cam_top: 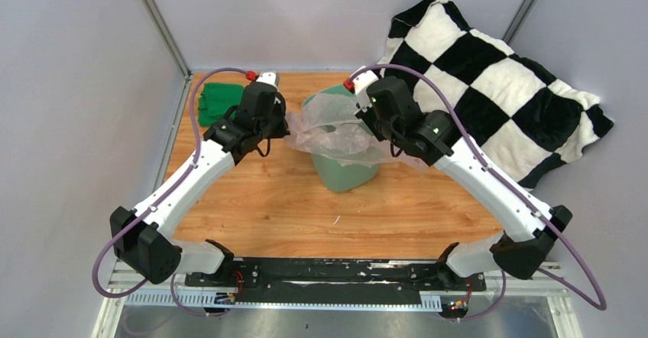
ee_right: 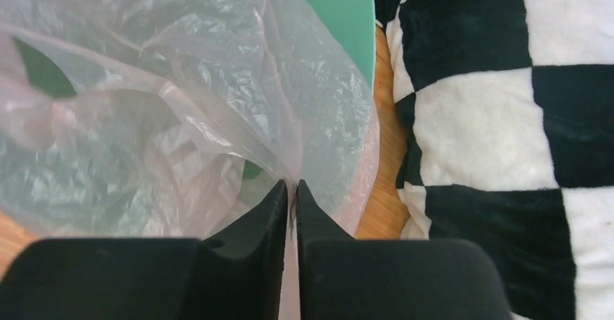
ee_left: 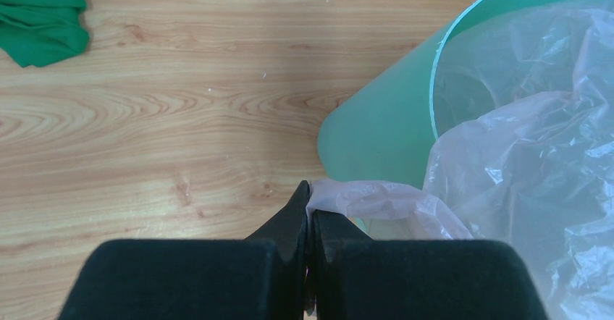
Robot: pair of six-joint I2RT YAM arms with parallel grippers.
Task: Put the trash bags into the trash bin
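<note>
Mint-green trash bin stands mid-counter. The pale-pink trash bag is draped over the bin's mouth, part sagging inside, part spilling over the rim. Left end effector sits just left of the bin, fingers pressed together, pinching the bag's left edge. Right end effector is over the bin's right rim, nipped shut onto a fold of bag film. Checkered cushion lies right of the bin, green cloth well left of it.

One bag, one bin, one green cloth, one checkered cushion
</note>
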